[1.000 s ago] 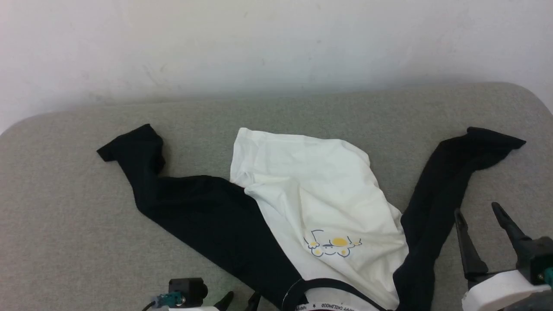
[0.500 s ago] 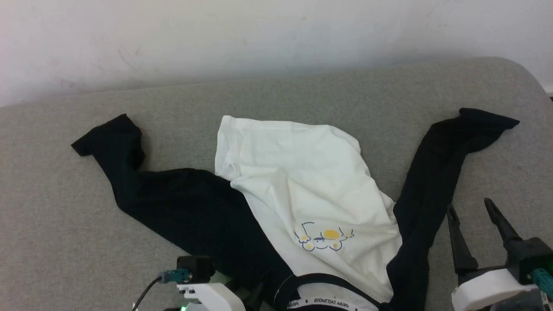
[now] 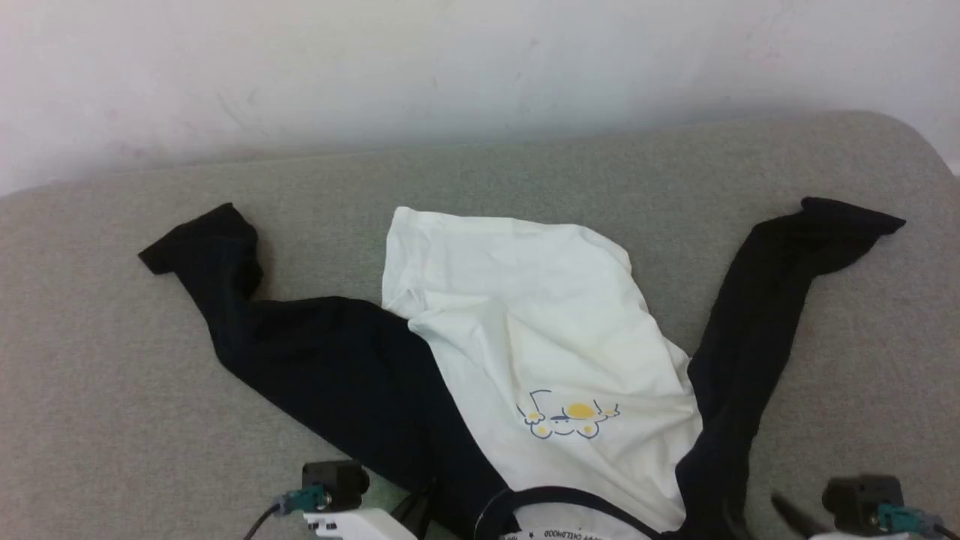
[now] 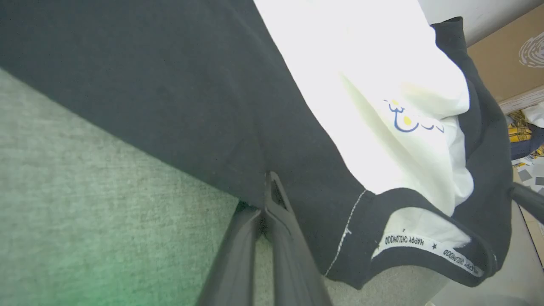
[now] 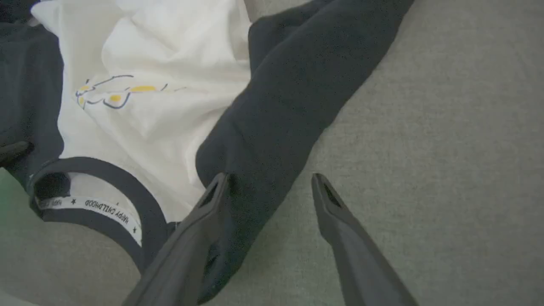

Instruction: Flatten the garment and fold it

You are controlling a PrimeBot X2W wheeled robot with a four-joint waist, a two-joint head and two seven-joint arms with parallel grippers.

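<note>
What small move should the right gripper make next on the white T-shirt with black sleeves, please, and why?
Probably lower the right gripper, then close it. Its long dark fingers stand open astride the edge of the black sleeve of the white fabric T-shirt, one over the cloth, the other over the grey cushion, while the left gripper looks shut on the other sleeve's edge.

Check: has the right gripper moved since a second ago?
Yes. Against the right sleeve, nearly fixed in the head view, the right gripper drew back toward the bottom edge, from the sleeve's middle to its shoulder end.
</note>
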